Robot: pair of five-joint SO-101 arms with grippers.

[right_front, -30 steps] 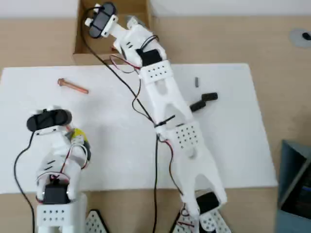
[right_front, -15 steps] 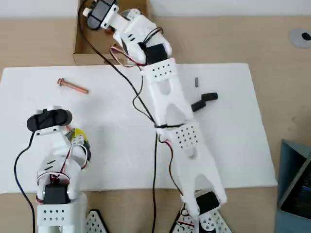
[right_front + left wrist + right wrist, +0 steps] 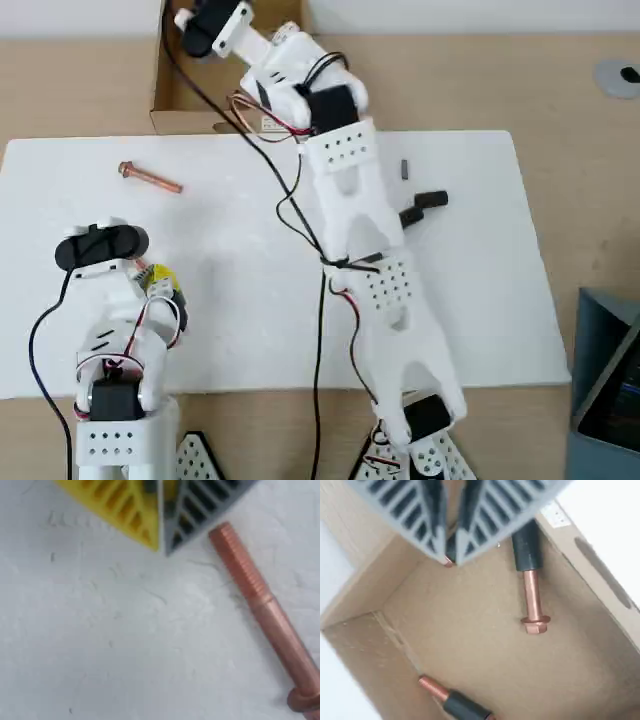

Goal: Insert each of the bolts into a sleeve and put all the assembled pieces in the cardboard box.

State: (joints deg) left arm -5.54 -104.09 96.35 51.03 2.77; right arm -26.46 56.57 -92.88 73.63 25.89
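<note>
A copper bolt [image 3: 150,177] lies loose on the white mat [image 3: 230,300], at its far left part. My left gripper [image 3: 161,549] hovers low over the mat with its yellow and grey fingers shut on nothing, and another bolt's threaded end lies just beside their tips. My right gripper [image 3: 451,559] hangs inside the cardboard box [image 3: 158,95], its jaws together but for a thin slit. A small copper end shows at their tips; I cannot tell if it is held. Two sleeved bolts [image 3: 530,580] [image 3: 457,704] lie on the box floor [image 3: 470,630].
Two black sleeves [image 3: 431,199] [image 3: 410,216] lie on the mat beside the right arm [image 3: 360,220], one partly hidden by it. A small grey piece [image 3: 405,168] lies behind them. The left arm [image 3: 125,340] stands at the mat's near left. A dark bin [image 3: 605,380] stands at the right edge.
The right arm has stretched farther away from its base, taking its gripper deeper over the cardboard box. The left arm and the loose bolt have stayed put.
</note>
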